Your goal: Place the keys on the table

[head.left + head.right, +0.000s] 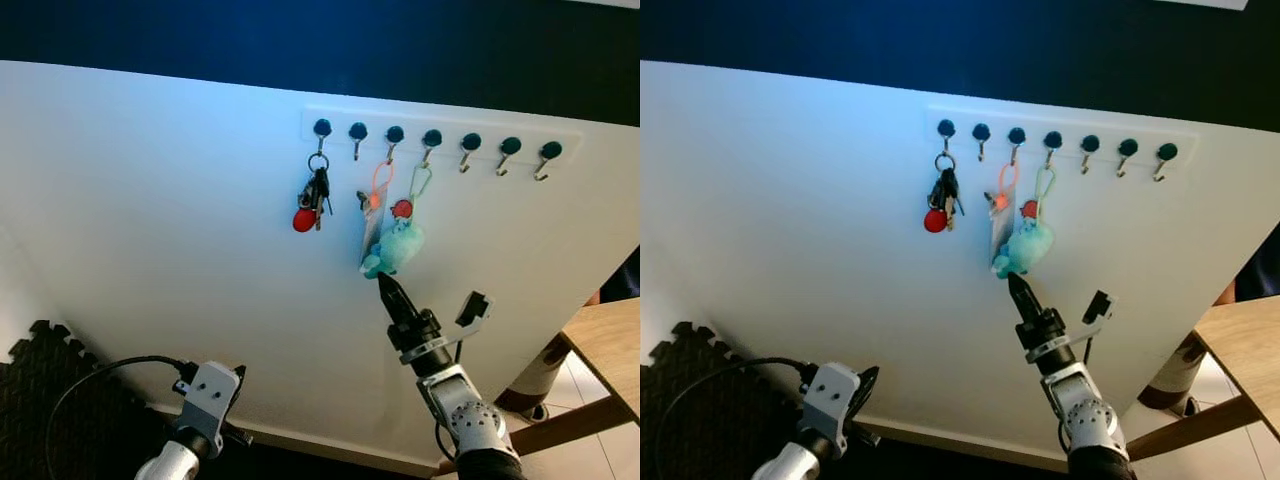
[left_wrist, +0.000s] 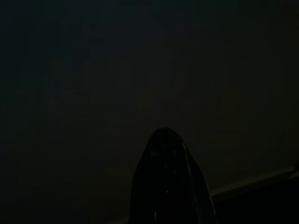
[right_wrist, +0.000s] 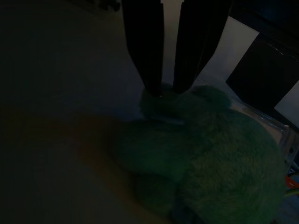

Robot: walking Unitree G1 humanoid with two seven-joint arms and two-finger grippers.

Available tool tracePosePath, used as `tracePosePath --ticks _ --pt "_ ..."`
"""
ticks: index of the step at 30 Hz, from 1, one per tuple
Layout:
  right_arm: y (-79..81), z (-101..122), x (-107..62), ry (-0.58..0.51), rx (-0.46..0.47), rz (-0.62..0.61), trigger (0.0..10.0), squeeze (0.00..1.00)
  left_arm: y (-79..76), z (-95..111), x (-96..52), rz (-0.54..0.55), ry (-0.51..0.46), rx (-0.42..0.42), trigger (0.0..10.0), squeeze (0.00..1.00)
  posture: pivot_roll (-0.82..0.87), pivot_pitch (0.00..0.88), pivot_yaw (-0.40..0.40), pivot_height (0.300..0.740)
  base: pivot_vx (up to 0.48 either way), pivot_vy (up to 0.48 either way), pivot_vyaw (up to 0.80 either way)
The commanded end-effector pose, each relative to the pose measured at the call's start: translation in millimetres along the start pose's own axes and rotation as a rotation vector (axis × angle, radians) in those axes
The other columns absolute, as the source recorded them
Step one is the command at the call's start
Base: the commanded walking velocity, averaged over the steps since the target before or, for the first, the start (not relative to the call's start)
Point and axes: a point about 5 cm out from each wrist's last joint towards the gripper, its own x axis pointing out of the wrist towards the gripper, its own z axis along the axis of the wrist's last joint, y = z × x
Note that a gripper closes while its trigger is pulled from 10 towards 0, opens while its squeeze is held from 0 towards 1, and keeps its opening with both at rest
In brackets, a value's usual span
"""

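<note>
I have the right gripper (image 1: 384, 281) raised to the white wall, its two black fingers drawn close with only a thin slit between them, their tips at the lower edge of the teal plush toy (image 1: 397, 249); from the right wrist view I judge they are nipping a tuft of its fur, though I cannot be sure the pinch is firm. That toy hangs by a green loop (image 1: 420, 181) from a hook on the hook rail (image 1: 440, 133), right beside an orange loop (image 1: 381, 181) with a clear tag, while a separate key bunch with a red fob (image 1: 312, 203) hangs from the leftmost hook. The plush will be light and squashy, so a hold on fur alone may slip or just stretch it; I would rather bite deeper into the body, then lift upward so the loop clears its hook before pulling away. The wooden table (image 1: 608, 345) sits at my lower right, well apart from the rail. My left gripper (image 2: 169, 179) hangs low and idle, fingers together.
</note>
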Motion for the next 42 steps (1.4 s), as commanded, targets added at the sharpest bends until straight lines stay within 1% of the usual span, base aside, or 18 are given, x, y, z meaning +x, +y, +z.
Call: tracePosePath --ticks 1,7,8,11,12,18,19,20,22,26,27,28,29,30,35,36,37,42 --pt "-2.4 -0.3 -2.0 -0.007 0.008 -0.006 10.0 0.00 -5.0 -3.9 -3.1 -0.009 0.022 -0.013 10.0 0.00 0.12 0.075 -0.079 0.740 0.000 0.000 0.00" --pt "-3.5 -1.2 -4.0 -0.003 0.009 -0.008 10.0 0.00 -5.8 -4.1 -3.2 -0.010 0.025 -0.014 10.0 0.00 0.12 0.075 -0.079 0.740 0.000 0.000 0.00" --pt "-4.3 -2.1 -6.0 0.002 0.011 -0.011 10.0 0.82 -5.8 -3.9 -3.1 -0.011 0.025 -0.014 10.0 0.00 0.12 0.075 -0.078 0.740 0.000 0.000 0.00" --pt "-6.7 -2.8 -8.0 0.010 -0.014 -0.036 10.0 0.82 -5.8 -3.8 -2.9 -0.011 0.026 -0.014 10.0 0.00 0.12 0.076 -0.076 0.740 0.000 0.000 0.00" --pt "-7.5 -3.0 -9.0 0.011 -0.018 -0.042 10.0 0.43 -5.8 -3.7 -2.9 -0.012 0.026 -0.013 10.0 0.00 0.12 0.076 -0.076 0.740 0.000 0.000 0.00" --pt "-9.9 -3.1 -11.3 0.013 -0.033 -0.058 10.0 0.40 -5.9 -3.4 -2.3 -0.013 0.026 -0.011 10.0 0.00 0.12 0.077 -0.074 0.740 0.000 0.000 0.00" --pt "-10.2 -3.3 -11.1 0.014 -0.039 -0.061 10.0 0.00 -5.7 -3.3 -2.1 -0.013 0.026 -0.011 10.0 0.00 0.12 0.077 -0.073 0.740 0.000 0.000 0.00" --pt "-10.1 -3.6 -11.0 0.014 -0.037 -0.060 10.0 0.00 -5.7 -3.2 -2.0 -0.013 0.026 -0.011 10.0 0.00 0.12 0.078 -0.073 0.740 0.000 0.000 0.00" --pt "-8.3 -3.6 -9.9 0.012 -0.018 -0.041 10.0 1.00 -5.8 -3.4 -2.0 -0.013 0.027 -0.009 10.0 0.00 0.12 0.078 -0.074 0.740 0.000 0.000 0.00" --pt "-7.9 -3.0 -8.6 0.008 -0.021 -0.040 10.0 1.00 -5.6 -3.3 -1.8 -0.012 0.028 -0.009 10.0 0.00 0.12 0.079 -0.076 0.740 0.000 0.000 0.00" --pt "-8.9 -2.5 -7.7 0.004 -0.035 -0.054 10.0 0.45 -5.5 -3.3 -1.7 -0.011 0.028 -0.010 10.0 0.00 0.12 0.078 -0.077 0.740 0.000 0.000 0.00" --pt "-8.9 -2.5 -7.7 0.004 -0.035 -0.054 10.0 0.45 -5.5 -3.3 -1.7 -0.011 0.028 -0.010 10.0 0.00 0.12 0.078 -0.077 0.740 0.000 0.000 0.00" --pt "-7.4 -1.9 -7.6 -0.005 0.003 -0.031 10.0 0.89 -5.7 -3.3 -2.0 -0.011 0.029 -0.010 10.0 0.00 0.12 0.076 -0.077 0.740 0.000 0.000 0.00" --pt "-4.4 -1.4 -7.9 -0.011 0.051 0.008 10.0 1.00 -6.0 -3.2 -2.5 -0.010 0.028 -0.010 10.0 0.00 0.12 0.076 -0.077 0.740 0.000 0.000 0.00" --pt "-4.6 -2.2 -7.8 -0.001 0.026 -0.003 10.0 1.00 -6.1 -3.0 -2.5 -0.009 0.027 -0.010 10.0 0.00 0.12 0.075 -0.077 0.740 0.000 0.000 0.00" --pt "-5.3 -2.5 -7.8 0.000 0.017 -0.009 10.0 0.20 -6.1 -3.0 -2.3 -0.009 0.027 -0.010 10.0 0.00 0.12 0.075 -0.075 0.740 0.000 0.000 0.00" --pt "-4.9 -1.6 -8.0 -0.013 0.033 -0.003 10.0 0.00 -6.6 -3.1 -2.3 -0.011 0.027 -0.010 10.0 0.00 0.12 0.075 -0.075 0.740 0.000 0.000 0.00" --pt "-0.8 1.9 -7.9 -0.051 0.141 0.055 10.0 0.00 -7.0 -2.9 -2.2 -0.014 0.028 -0.009 10.0 0.00 0.13 0.074 -0.074 0.740 0.000 0.000 0.00"
